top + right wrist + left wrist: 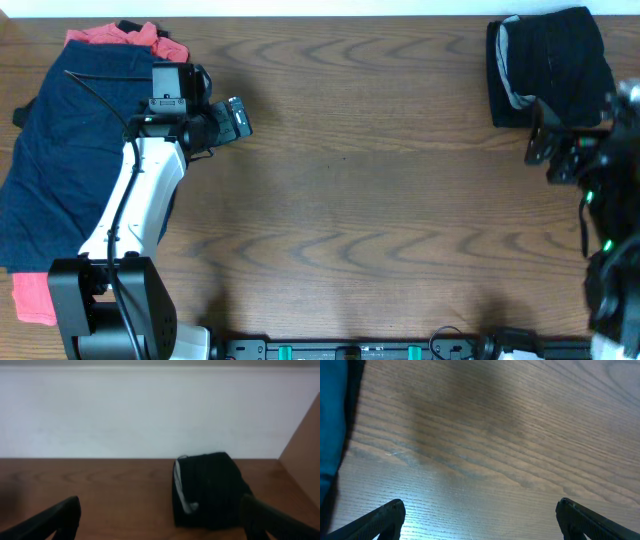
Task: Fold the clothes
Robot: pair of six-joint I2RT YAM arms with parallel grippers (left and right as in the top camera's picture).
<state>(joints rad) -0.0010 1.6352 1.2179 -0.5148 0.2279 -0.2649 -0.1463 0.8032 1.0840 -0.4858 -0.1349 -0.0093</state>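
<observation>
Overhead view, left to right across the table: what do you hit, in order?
In order: navy blue fabric shorts → black two-finger left gripper → bare brown wooden table → folded black shorts with pale grey waistband lining.

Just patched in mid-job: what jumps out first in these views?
Unfolded at the left of the table: navy shorts spread over a coral-red piece, the left gripper open above bare wood beside them. In the far right corner lie folded black shorts, the right gripper open just short of them.

Wooden table (380, 200), white wall (150, 410)
</observation>
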